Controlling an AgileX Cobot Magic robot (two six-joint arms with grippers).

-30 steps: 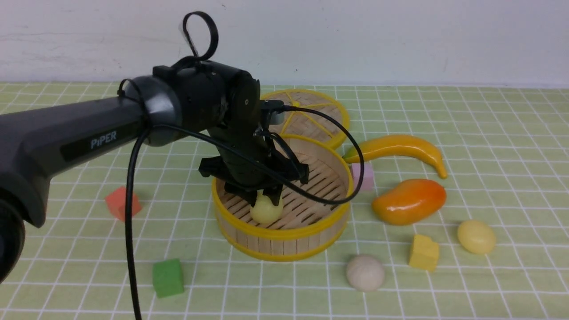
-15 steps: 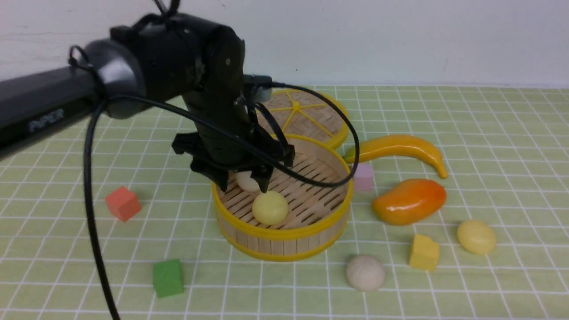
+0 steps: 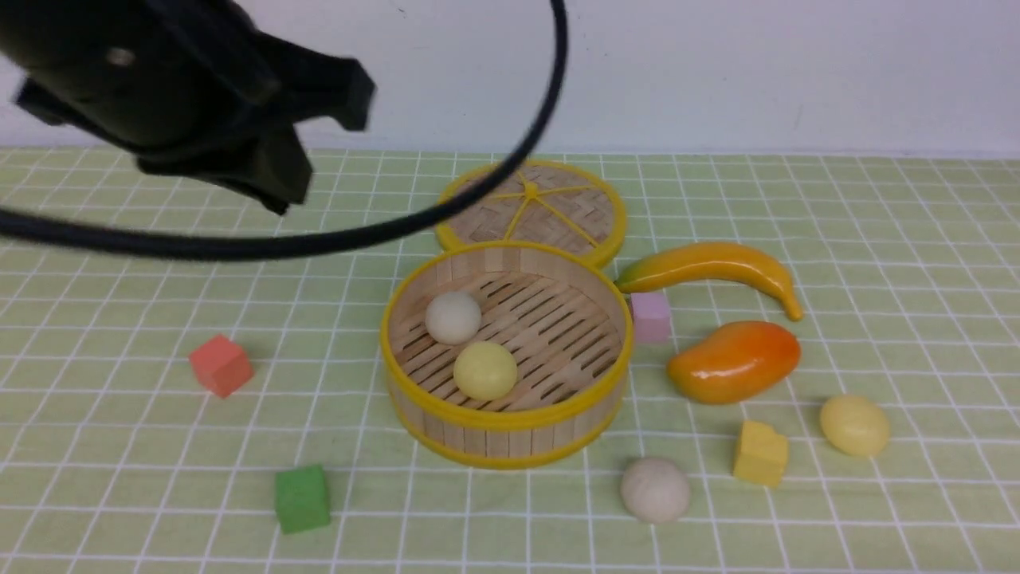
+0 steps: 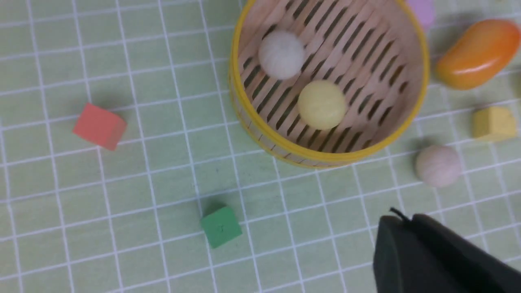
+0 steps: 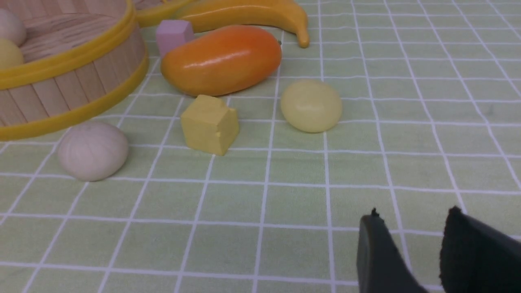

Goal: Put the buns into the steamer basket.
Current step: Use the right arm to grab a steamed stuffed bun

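Observation:
The steamer basket (image 3: 507,421) stands mid-table and holds an off-white bun (image 3: 453,316) and a pale yellow bun (image 3: 484,371). Both also show in the left wrist view, the off-white bun (image 4: 281,54) and the yellow bun (image 4: 321,104) inside the basket (image 4: 260,124). A second off-white bun (image 3: 655,489) lies on the cloth at the basket's front right. A second pale yellow bun (image 3: 854,425) lies further right. My left gripper (image 4: 401,219) is shut and empty, raised high to the basket's left (image 3: 275,179). My right gripper (image 5: 413,217) is open and empty, low over the cloth, short of the yellow bun (image 5: 311,106) and the off-white bun (image 5: 93,150).
The flat woven lid (image 3: 532,209) lies behind the basket. A banana (image 3: 709,267), an orange mango (image 3: 733,361), a pink cube (image 3: 651,316) and a yellow cube (image 3: 759,454) sit to its right. A red cube (image 3: 221,365) and a green cube (image 3: 302,497) sit to its left.
My left gripper has let go of the pale yellow bun in the basket, risen and pulled back up and to the left. The bun stays beside the off-white one.

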